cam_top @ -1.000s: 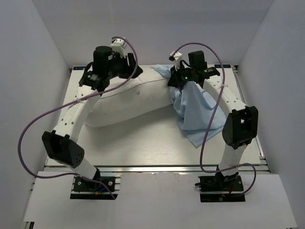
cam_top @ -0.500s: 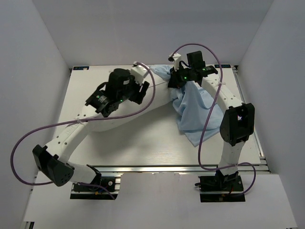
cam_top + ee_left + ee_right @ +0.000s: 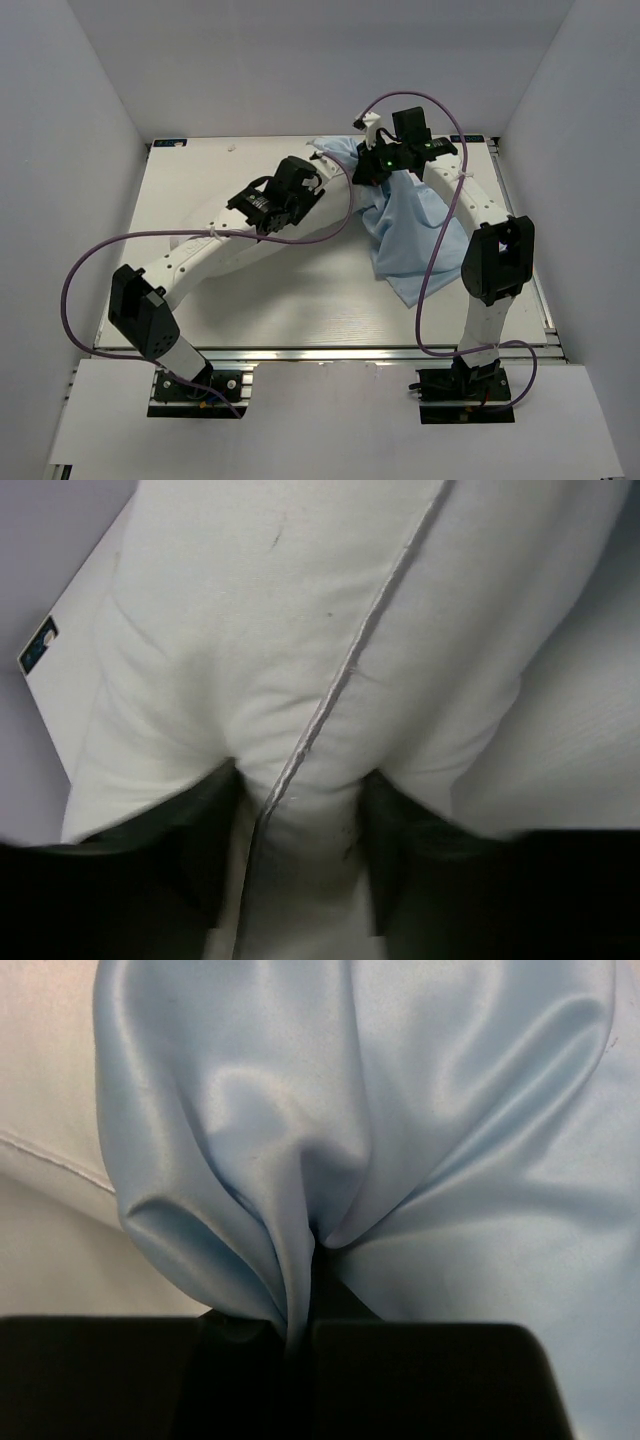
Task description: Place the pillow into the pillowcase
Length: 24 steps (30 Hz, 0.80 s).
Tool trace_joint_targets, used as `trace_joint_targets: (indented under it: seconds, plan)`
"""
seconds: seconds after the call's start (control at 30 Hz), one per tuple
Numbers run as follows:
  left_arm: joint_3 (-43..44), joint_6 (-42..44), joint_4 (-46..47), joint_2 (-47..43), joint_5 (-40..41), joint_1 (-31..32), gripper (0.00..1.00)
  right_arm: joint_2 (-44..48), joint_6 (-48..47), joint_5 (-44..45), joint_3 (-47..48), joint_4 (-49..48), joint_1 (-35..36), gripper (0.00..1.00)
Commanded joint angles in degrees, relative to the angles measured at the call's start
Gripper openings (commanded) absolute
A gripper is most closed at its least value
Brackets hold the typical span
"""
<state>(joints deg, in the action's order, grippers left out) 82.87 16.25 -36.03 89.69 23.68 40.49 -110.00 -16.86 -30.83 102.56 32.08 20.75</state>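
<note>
Upper centre, top view: left gripper (image 3: pixel 305 180), half-spread, is closing on the pillow (image 3: pixel 250 630) seam near the pillowcase (image 3: pixel 410 240); right gripper (image 3: pixel 300 1300) pinches that cloth tight; insertion next.

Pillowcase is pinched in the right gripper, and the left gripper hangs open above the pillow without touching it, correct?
Not quite. The left gripper is not clear of the pillow: the left wrist view shows its fingers closing on a bunched fold along the pillow's seam. The rest holds: the right gripper pinches the pillowcase.
</note>
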Motion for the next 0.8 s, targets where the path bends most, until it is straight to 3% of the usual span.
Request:
trace_joint_targets:
  seconds: [0.0,0.07,0.1,0.2,0.23,0.3,0.33,0.5,0.63,0.77]
  plan:
    - [-1.0,1.9,0.3,1.8,10.5,-0.8,0.48,0.0,1.4,-1.0,1.7,1.1,0.3,0.0]
    - [-0.3,2.3,0.1,2.2,7.2,-1.0,0.36,0.2,1.4,-1.2,1.6,1.3,0.3,0.0]
    - [0.3,2.0,-0.4,2.8,4.3,-1.4,0.23,0.4,1.3,-1.3,1.5,1.3,0.3,0.0]
    - [3.5,1.6,-4.7,3.7,-3.6,-2.3,0.11,1.0,0.8,-2.1,1.6,1.7,0.3,0.0]
    - [4.8,2.9,-6.8,3.7,-11.8,-3.0,0.07,1.2,0.3,-2.7,1.7,1.8,0.3,0.0]
    - [5.7,4.0,-8.3,3.1,-20.6,-4.4,0.0,2.3,0.1,-5.8,1.7,2.1,-0.1,0.0]
    - [6.7,4.1,-9.4,2.3,-27.0,-4.8,0.0,2.9,0.0,-7.4,1.6,2.0,-0.1,0.0]
    - [9.9,3.5,-11.7,-0.6,-37.5,-7.3,0.0,6.7,-1.1,-9.5,0.6,0.7,-0.1,0.04]
    - [13.0,-0.4,-13.7,-2.2,-55.0,-9.9,0.0,7.7,-6.8,-17.0,3.2,6.0,-0.2,0.04]
    - [17.5,-3.1,-18.2,-0.7,-62.9,-11.0,0.0,11.5,-8.7,-19.8,0.5,8.1,-0.2,0.02]
